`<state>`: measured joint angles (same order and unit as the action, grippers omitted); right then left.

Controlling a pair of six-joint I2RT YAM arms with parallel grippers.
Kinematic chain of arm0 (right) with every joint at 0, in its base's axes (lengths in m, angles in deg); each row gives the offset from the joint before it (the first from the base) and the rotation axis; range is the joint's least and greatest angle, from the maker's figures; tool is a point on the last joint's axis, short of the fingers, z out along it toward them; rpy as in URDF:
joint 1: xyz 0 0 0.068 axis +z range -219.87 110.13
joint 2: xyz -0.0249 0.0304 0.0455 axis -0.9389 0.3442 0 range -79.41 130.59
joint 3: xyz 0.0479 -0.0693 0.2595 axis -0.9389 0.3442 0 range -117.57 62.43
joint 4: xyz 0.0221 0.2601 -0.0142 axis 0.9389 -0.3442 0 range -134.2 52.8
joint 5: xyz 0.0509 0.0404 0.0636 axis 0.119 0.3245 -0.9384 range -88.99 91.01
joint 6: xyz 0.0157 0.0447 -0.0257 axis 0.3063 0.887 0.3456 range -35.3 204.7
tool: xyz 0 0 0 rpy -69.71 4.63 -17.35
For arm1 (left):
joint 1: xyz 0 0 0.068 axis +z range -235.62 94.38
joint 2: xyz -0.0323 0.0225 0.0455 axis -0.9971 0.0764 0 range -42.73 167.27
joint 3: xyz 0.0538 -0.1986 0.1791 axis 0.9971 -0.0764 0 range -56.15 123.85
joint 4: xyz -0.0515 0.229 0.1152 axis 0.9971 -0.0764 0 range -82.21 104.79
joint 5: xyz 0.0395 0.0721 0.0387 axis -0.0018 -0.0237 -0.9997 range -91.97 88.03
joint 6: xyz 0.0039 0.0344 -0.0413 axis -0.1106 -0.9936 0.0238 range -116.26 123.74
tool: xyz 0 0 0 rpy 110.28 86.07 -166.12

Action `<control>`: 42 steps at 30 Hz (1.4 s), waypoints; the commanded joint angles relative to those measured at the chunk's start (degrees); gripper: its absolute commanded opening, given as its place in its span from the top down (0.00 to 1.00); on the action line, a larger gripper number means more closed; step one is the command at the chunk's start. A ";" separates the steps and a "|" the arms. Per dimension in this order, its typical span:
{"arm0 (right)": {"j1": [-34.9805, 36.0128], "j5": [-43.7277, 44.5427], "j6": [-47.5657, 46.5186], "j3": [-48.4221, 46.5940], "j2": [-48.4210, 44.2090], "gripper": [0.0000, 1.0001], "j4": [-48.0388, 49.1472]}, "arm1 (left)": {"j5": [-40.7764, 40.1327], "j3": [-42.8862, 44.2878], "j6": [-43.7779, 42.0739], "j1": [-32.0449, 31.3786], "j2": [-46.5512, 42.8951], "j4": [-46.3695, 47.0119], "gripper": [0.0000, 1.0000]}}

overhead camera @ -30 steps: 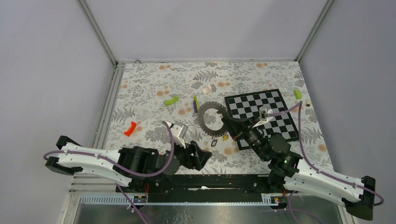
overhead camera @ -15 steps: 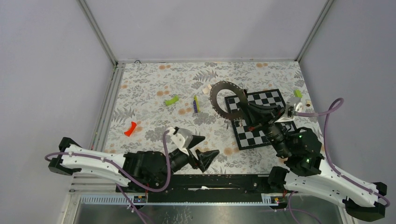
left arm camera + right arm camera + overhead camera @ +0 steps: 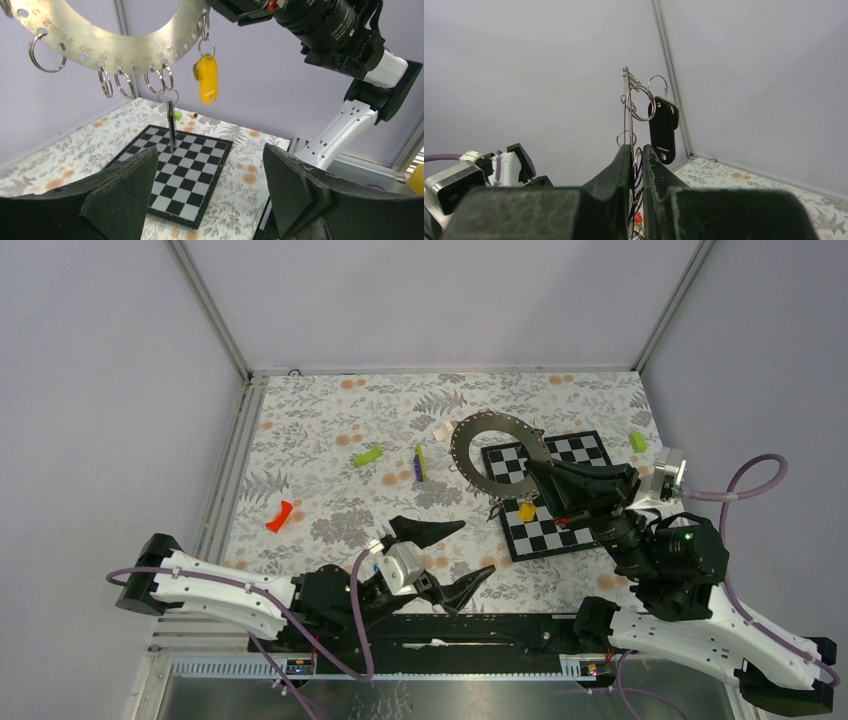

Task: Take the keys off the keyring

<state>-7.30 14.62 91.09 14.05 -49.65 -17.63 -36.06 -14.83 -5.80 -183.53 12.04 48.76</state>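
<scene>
The keyring [image 3: 478, 462] is a large silver hoop with small split rings, held up in the air over the chessboard's left edge. My right gripper [image 3: 535, 476] is shut on its rim. In the right wrist view the hoop [image 3: 625, 107] stands edge-on between the shut gripper [image 3: 636, 150], with a black-headed key [image 3: 663, 127] hanging beside it. A yellow-headed key [image 3: 526, 511] hangs below the hoop. In the left wrist view the hoop [image 3: 100, 47] fills the top, with the yellow key [image 3: 207, 80] and a thin metal key [image 3: 171, 127] dangling. My left gripper [image 3: 480, 546] is open and empty, below and in front of the hoop [image 3: 210, 150].
A black-and-white chessboard [image 3: 575, 525] lies at the right, under the hoop, and shows in the left wrist view [image 3: 175, 170]. Lime-green blocks [image 3: 368, 455] [image 3: 637, 441], a yellow-green stick [image 3: 420, 462] and a red piece [image 3: 279, 516] lie on the floral cloth.
My right gripper has lifted the keyring higher and carried it to the right. My left gripper has swung toward the ring and opened wide.
</scene>
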 commanded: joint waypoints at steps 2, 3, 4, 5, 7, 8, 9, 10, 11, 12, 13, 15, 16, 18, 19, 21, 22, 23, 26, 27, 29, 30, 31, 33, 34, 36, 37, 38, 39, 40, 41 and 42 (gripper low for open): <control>0.28 -2.74 1.73 -2.33 -1.27 1.00 3.73 | 1.77 0.39 -8.01 0.01 3.73 13.13 0.16; 0.28 -2.97 1.98 -2.33 -1.29 1.00 3.74 | 1.38 0.50 -8.67 -0.08 4.38 13.99 0.15; 0.32 -3.17 2.15 -2.41 -1.25 1.00 3.80 | 0.83 0.54 -9.40 -0.09 5.04 15.18 0.14; 0.29 -3.39 2.42 -2.42 -1.28 1.00 3.94 | -0.09 0.47 -10.29 -0.09 5.88 16.49 0.13; 0.26 -4.03 2.83 -2.44 -1.28 1.00 4.18 | -1.92 0.16 -11.45 -0.08 7.10 19.48 0.12; 0.27 -4.32 3.05 -2.50 -1.26 1.00 4.24 | -3.20 -0.10 -12.15 -0.09 7.67 21.20 0.11; 0.29 -4.67 3.18 -2.60 -1.28 1.00 4.29 | -4.28 -0.39 -12.78 -0.09 8.21 23.23 0.10; 0.28 -4.95 3.37 -2.67 -1.35 1.00 4.17 | -5.21 -0.71 -13.16 -0.09 8.71 25.63 0.10; 0.33 -5.36 3.58 -2.73 -1.39 1.00 4.16 | -5.87 -0.79 -13.53 -0.09 9.15 26.90 0.10; 0.28 -5.53 3.81 -2.77 -1.49 1.00 4.21 | -6.35 -0.72 -13.83 -0.09 9.66 28.02 0.10; 0.30 -5.68 4.08 -2.73 -1.58 1.00 4.32 | -6.89 -0.53 -14.09 -0.09 10.25 29.02 0.10; 0.28 -5.97 4.57 -2.77 -1.79 1.00 4.42 | -7.26 -0.10 -14.32 -0.09 11.49 30.31 0.10; 0.28 -6.12 4.71 -2.74 -1.85 1.00 4.48 | -7.16 0.23 -14.25 -0.09 12.08 30.55 0.10; 0.29 -6.30 5.12 -2.73 -1.85 1.00 4.46 | -7.20 0.98 -14.26 -0.09 13.29 30.85 0.11; 0.28 -6.43 5.20 -2.69 -1.97 1.00 4.44 | -7.16 1.37 -14.04 -0.09 13.80 30.88 0.12; 0.28 -6.36 5.32 -2.62 -2.13 1.00 4.34 | -6.82 1.84 -13.57 -0.09 14.64 30.74 0.14; 0.28 -6.36 5.39 -2.53 -2.28 1.00 4.40 | -6.71 2.08 -13.24 -0.09 15.02 30.53 0.15; 0.28 -6.39 5.45 -2.49 -2.37 1.00 4.47 | -6.76 2.24 -13.07 -0.09 15.37 30.39 0.17; 0.28 -6.72 5.96 -2.32 -2.51 1.00 4.51 | -7.07 2.53 -12.71 -0.09 16.02 30.57 0.23; 0.28 -6.86 6.03 -2.35 -2.51 1.00 4.45 | -7.24 2.61 -12.62 -0.09 16.18 30.80 0.24; 0.28 -7.02 6.20 -2.27 -2.51 1.00 4.42 | -7.71 2.71 -12.61 -0.09 16.52 31.54 0.27; 0.30 -7.03 6.26 -2.18 -2.51 1.00 4.40 | -8.13 2.85 -12.65 -0.08 16.70 32.04 0.28; 0.28 -7.02 6.33 -2.12 -2.56 1.00 4.42 | -8.54 3.16 -12.69 -0.09 16.98 32.54 0.30; 0.30 -7.01 6.58 -1.71 -2.65 1.00 4.65 | -9.08 3.68 -12.68 -0.09 17.41 33.09 0.31; 0.28 -7.03 6.64 -1.62 -2.68 1.00 4.76 | -9.15 3.95 -12.65 -0.09 17.74 33.35 0.32; 0.28 -6.94 6.87 -1.27 -2.78 1.00 5.01 | -9.35 4.47 -12.98 -0.05 18.31 33.65 0.34; 0.28 -6.93 6.97 -1.16 -2.89 1.00 5.10 | -9.53 4.75 -13.15 -0.08 18.59 33.80 0.35; 0.28 -6.93 7.11 -1.03 -2.97 1.00 5.13 | -9.79 4.93 -13.38 -0.09 18.90 34.17 0.35; 0.28 -6.97 7.24 -0.94 -3.05 1.00 5.13 | -9.84 5.01 -13.59 -0.09 19.25 34.59 0.36; 0.29 -7.05 7.37 -0.95 -3.18 1.00 5.12 | -9.86 5.00 -13.68 -0.09 19.34 35.00 0.37; 0.30 -7.02 7.50 -0.95 -3.28 1.00 5.12 | -9.79 5.00 -13.72 -0.09 19.52 35.34 0.37; 0.28 -7.07 7.63 -0.87 -3.34 1.00 5.17 | -9.77 5.00 -13.86 -0.09 19.66 35.63 0.38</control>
<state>-7.28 8.37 97.65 13.89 -52.01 -17.23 -44.69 -12.03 -19.00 -183.53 31.16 79.32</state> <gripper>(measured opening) 0.130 0.632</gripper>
